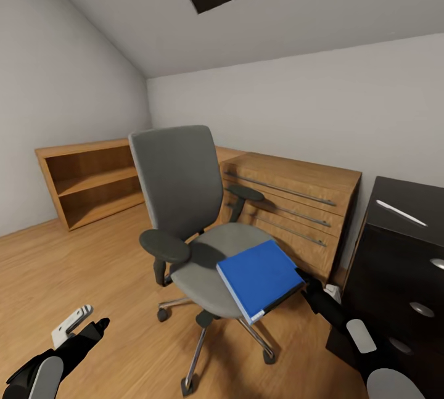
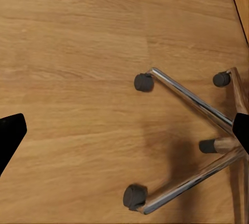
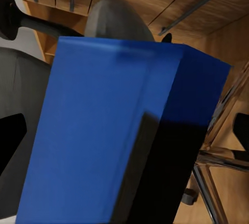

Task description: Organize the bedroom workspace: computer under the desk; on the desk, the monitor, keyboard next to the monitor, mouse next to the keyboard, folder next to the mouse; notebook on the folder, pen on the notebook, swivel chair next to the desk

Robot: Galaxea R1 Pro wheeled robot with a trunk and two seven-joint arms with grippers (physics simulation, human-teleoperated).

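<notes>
Blue folder (image 1: pixel 259 279) tilts off the swivel chair (image 1: pixel 185 201), its edge near my open right gripper (image 1: pixel 306 282). My left gripper (image 1: pixel 83 324) hangs spread above the wood floor (image 1: pixel 74 263).

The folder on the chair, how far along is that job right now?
Nothing looks finished. The folder lies on the swivel chair seat, overhanging its front edge. The right pincer is at the folder's edge, spread open. The left pincer hangs low over the floor. Carrying the folder to the desk remains.
</notes>
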